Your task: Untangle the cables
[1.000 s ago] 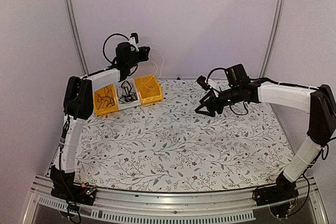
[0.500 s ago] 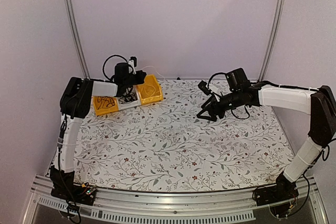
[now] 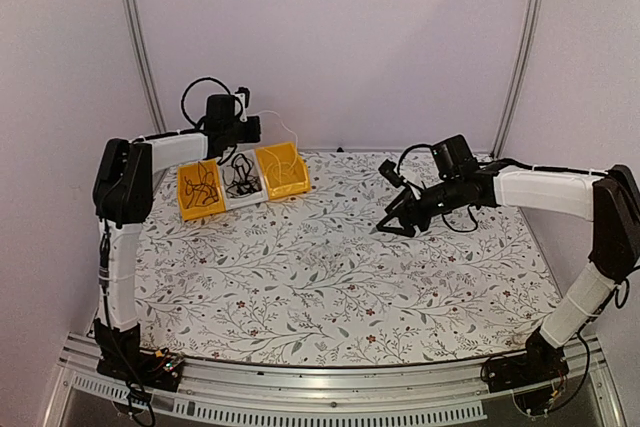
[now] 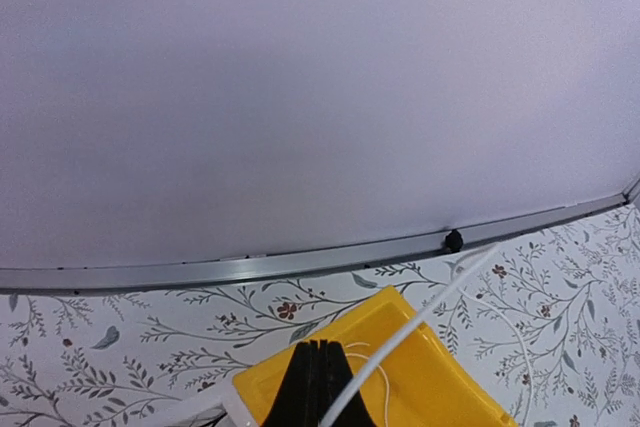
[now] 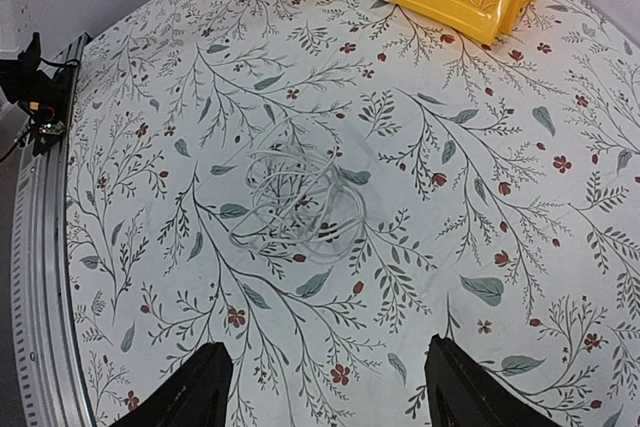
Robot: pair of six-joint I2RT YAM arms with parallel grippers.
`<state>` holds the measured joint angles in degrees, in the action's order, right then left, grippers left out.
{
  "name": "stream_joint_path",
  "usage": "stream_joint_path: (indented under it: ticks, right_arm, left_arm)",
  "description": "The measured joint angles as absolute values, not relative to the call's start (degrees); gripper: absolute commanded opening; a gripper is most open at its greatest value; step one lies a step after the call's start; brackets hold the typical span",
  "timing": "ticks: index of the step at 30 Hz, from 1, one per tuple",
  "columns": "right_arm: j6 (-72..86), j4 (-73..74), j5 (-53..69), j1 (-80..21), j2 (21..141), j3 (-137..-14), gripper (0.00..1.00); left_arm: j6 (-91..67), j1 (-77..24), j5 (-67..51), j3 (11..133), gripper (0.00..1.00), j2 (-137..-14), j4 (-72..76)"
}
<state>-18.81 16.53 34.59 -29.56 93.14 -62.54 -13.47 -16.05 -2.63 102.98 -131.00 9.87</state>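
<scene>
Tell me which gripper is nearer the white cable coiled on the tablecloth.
Right. The right gripper hovers open facing the coil; the left gripper is off at the far yellow bin, pinching a white cable.

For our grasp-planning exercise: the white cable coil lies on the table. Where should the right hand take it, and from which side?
Probably pinch the coil at its rim, where strands overlap, coming straight down with the open right hand. It lies flat and loose on the table, so a sideways approach would likely just push it.
</scene>
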Motion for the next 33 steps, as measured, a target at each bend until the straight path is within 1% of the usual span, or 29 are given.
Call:
stream_joint_path:
  ticks: [6, 13, 19, 27, 30, 33]
  right_arm:
    - [-18.83, 16.49, 34.54, -29.56, 92.29, -62.17, 0.7]
    - [-18.83, 16.47, 34.7, -29.56, 92.12, -62.17, 0.7]
    - [-18.83, 16.47, 34.79, -29.56, 92.12, -62.11, 0.7]
    - [-18.81, 16.4, 34.83, -29.56, 92.12, -60.69, 0.7]
    - [-18.81, 16.34, 34.81, -29.56, 92.12, -60.69, 0.71]
    - [-18.81, 16.27, 34.83, -29.56, 92.12, -60.69, 0.7]
  left_arm:
    - [-10.94, -17.19, 6.5, 108.75, 0.0, -130.34, -8.19]
    - [-8.54, -19.49, 11.97, 112.75, 0.0, -131.98, -18.35]
    - [-9.08, -22.37, 13.8, 116.01, 0.0, -134.85, -20.93]
    - [-11.68, -23.53, 13.65, 116.64, 0.0, -136.94, -24.34]
    - [-11.6, -23.51, 12.08, 112.49, 0.0, -134.26, -21.67]
    - [-11.18, -23.46, 9.02, 105.6, 0.0, -128.88, -17.61]
